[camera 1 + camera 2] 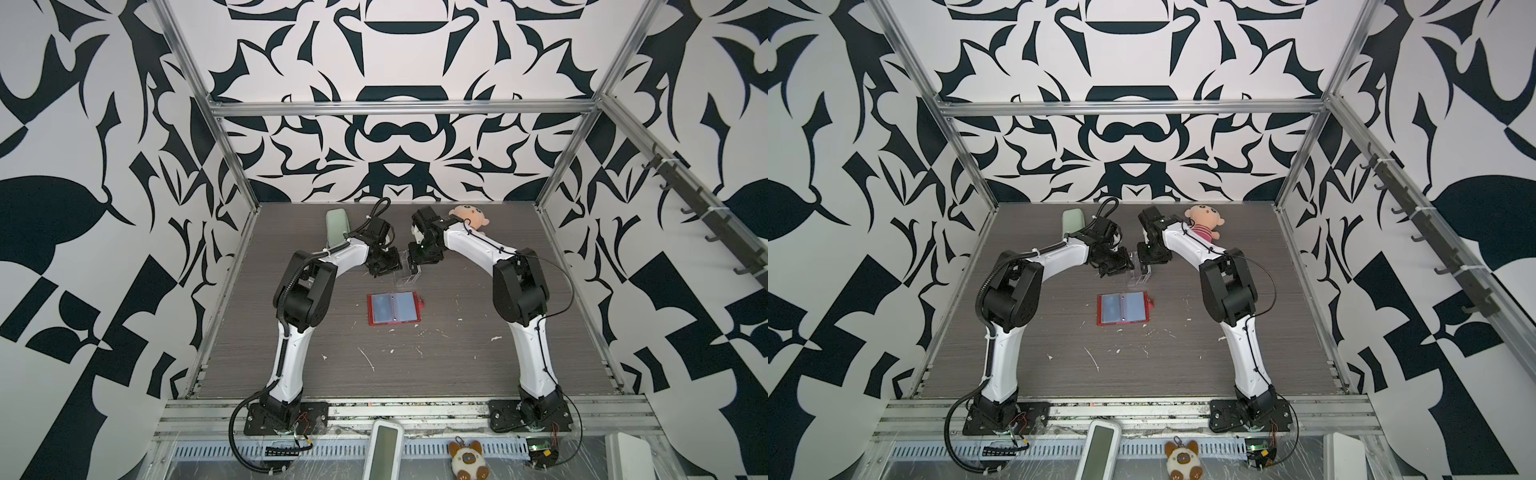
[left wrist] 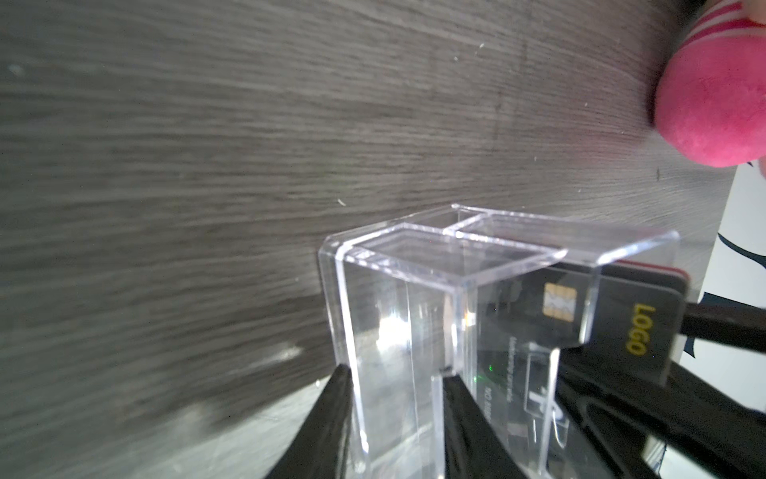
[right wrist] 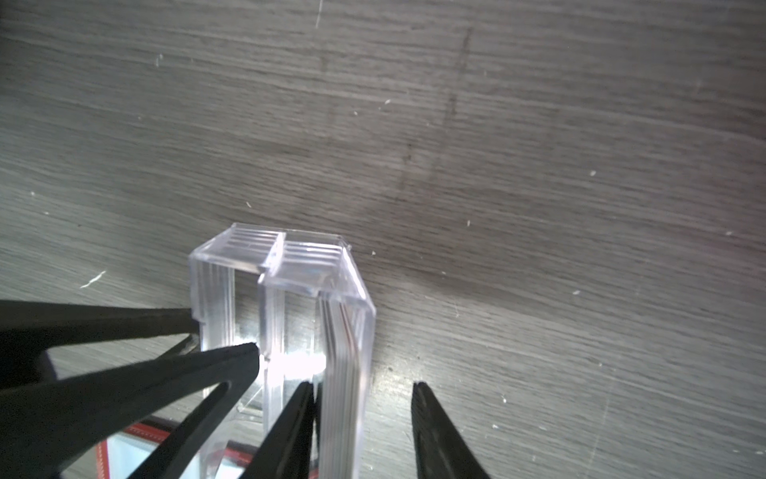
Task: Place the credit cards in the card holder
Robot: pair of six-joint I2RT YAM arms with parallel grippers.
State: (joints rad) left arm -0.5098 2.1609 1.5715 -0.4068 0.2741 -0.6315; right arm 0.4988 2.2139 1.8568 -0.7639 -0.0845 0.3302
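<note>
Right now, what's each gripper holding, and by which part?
The left gripper clamps the clear acrylic box across its empty compartment. The right gripper straddles the stack of credit cards in it, jaws open, gripping nothing.

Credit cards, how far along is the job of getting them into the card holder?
Done: the card holder lies open on the table. In hand: the left gripper clamps the acrylic box while the right gripper, jaws open, straddles the credit cards standing inside. Still to do: lifting cards out and sleeving them.

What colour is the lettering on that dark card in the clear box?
Yellow-gold, spelling LOGO on the dark card; clearest in the left wrist view.
</note>
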